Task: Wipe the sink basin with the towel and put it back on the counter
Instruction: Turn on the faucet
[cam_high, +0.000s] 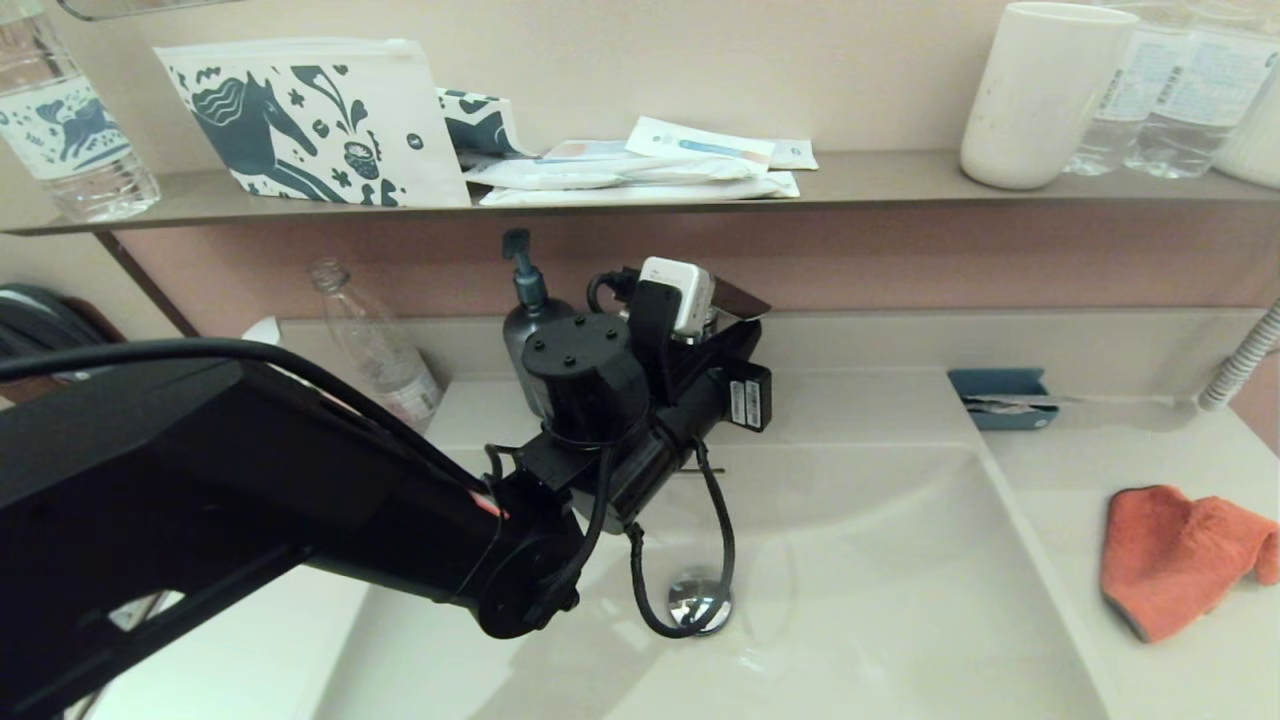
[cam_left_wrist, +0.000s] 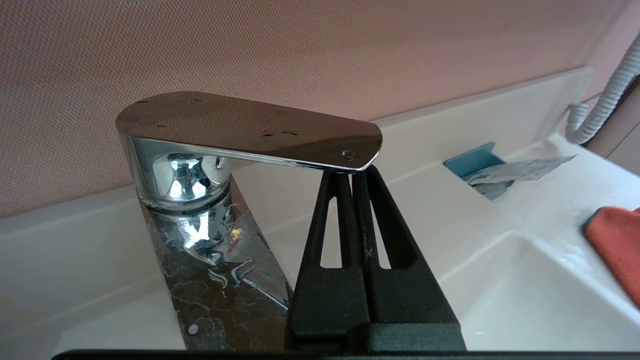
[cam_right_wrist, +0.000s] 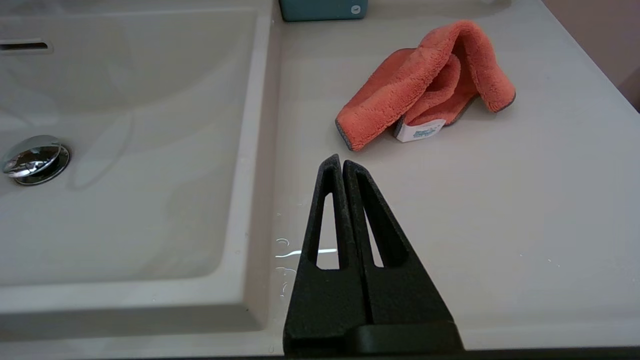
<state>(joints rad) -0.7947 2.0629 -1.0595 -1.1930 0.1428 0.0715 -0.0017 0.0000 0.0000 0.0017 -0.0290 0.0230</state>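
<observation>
- Starting at our left, our left gripper (cam_left_wrist: 352, 175) has its fingers pressed together, holding nothing, with the tips right under the outer end of the chrome faucet lever (cam_left_wrist: 250, 127); from the left wrist view they look to be touching its underside, though we cannot be sure of contact.
- Below and in front of that gripper lies the sink basin (cam_high: 880, 600), with its chrome drain plug (cam_high: 698, 598) beneath the left arm's dangling cable.
- We judge that this arm is busy with the faucet rather than the wipe itself, either raising the lever for water or just finishing there; no water is seen running.
- Moving right, our right gripper (cam_right_wrist: 341, 164) is also closed and empty, hovering over the counter (cam_right_wrist: 500, 210) just beside the basin's right edge.
- The towel (cam_right_wrist: 430, 85) lies crumpled on the counter a short way ahead of those fingertips and slightly to their right, white tag facing the gripper, not touched by anything.
- So we judge that the wiping has not begun, or the towel is already back; the basin shows no clear sign either way.
- If wiping is still ahead, the next move calls for us to part the right fingers, reach forward, and pinch a raised fold of the towel, since the soft cloth will slump if caught by an edge.
</observation>
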